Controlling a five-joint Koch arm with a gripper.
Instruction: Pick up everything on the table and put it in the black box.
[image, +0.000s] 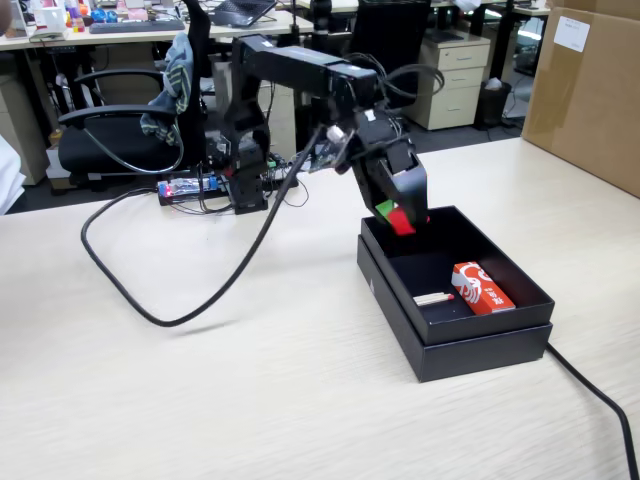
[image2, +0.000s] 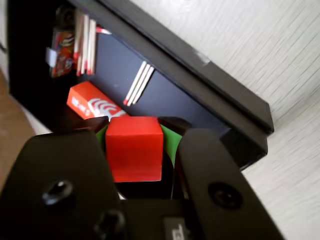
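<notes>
My gripper (image: 400, 216) is shut on the small red cube (image: 402, 221), held between its green-padded jaws. It hangs over the far left corner of the black box (image: 470, 345), just above the rim. In the wrist view the red cube (image2: 134, 147) sits squarely between the two green pads of the gripper (image2: 134, 131), with the black box (image2: 220, 95) open below and beyond it. The box stands on the pale wood-grain table (image: 200, 390).
Inside the box lie an orange-red printed packet (image: 482, 287) and a pale thin stick (image: 432, 298); the wrist view shows the packet (image2: 95, 102) and several sticks (image2: 140, 82). A big brown carton (image: 590, 85) stands at the right. A black cable (image: 180, 300) loops across the table.
</notes>
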